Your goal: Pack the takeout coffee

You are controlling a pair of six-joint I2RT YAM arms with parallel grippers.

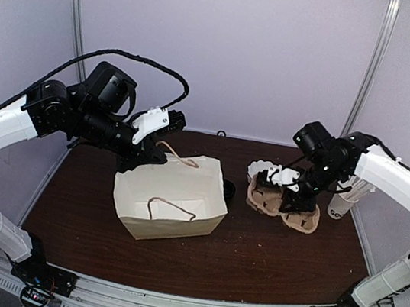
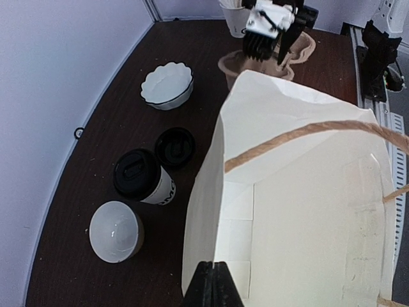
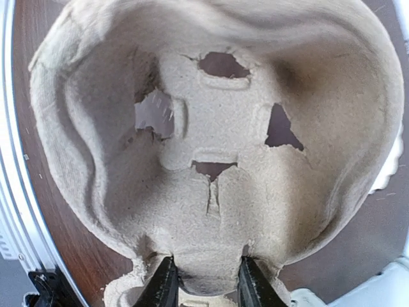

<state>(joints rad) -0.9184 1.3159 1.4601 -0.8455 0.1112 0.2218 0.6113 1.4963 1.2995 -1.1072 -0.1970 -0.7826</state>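
Left end effector (image 2: 214, 276): pinched tight on the rim of the paper bag (image 2: 300, 211), and the mouth stands agape.
Right end effector (image 3: 208, 274): both fingers clamped on the middle bridge of the pulp cup carrier (image 3: 217, 160).
Takeout coffee (image 2: 146, 182): upright on the worktop (image 2: 96, 153), black lid on, just beside the bag, between a plain white bowl (image 2: 115, 231) and a loose black disc (image 2: 174, 147).
Scalloped bowl (image 2: 167, 84): further along, nearer the carrier.
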